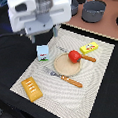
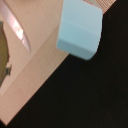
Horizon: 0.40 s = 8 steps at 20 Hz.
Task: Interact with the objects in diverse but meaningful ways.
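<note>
Currently the arm hangs above the pale blue-white carton (image 1: 43,52), which stands upright on the woven placemat (image 1: 24,78) near its edge at the exterior view's left, beside the wooden plate (image 1: 64,69). The red round fruit (image 1: 73,56) rests on that plate. The yellow packet (image 1: 89,47) lies toward the exterior view's right; the bread loaf (image 1: 31,88) lies near the mat's front corner.

Gripper (image 1: 40,36): fingertips are visible in the exterior view, and the pincer is spread. Nothing appears held.

Handling, judged from appearance:
- Carton (image 2: 79,30): likely light, rigid, smooth-sided; tips easily. Take hold across two opposite flat side walls, at mid-height or above.
- Avoid pinching corners; a skewed grip may twist the box out.
- Descend vertically; a grazing finger would likely topple it toward the mat edge
</note>
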Available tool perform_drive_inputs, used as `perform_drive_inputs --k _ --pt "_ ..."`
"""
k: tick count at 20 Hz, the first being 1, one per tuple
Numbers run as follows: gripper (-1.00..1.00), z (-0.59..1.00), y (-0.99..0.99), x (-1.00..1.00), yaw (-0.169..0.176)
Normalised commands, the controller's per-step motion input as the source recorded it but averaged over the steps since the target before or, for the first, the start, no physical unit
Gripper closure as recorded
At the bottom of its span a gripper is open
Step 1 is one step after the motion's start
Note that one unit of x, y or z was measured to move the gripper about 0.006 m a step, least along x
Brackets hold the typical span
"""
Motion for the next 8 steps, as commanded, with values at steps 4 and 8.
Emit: perform_drive_inputs --k 4,8 --pt "-1.0 0.11 -0.02 0.13 0.062" --pt "-1.0 -0.02 0.28 0.05 0.112"
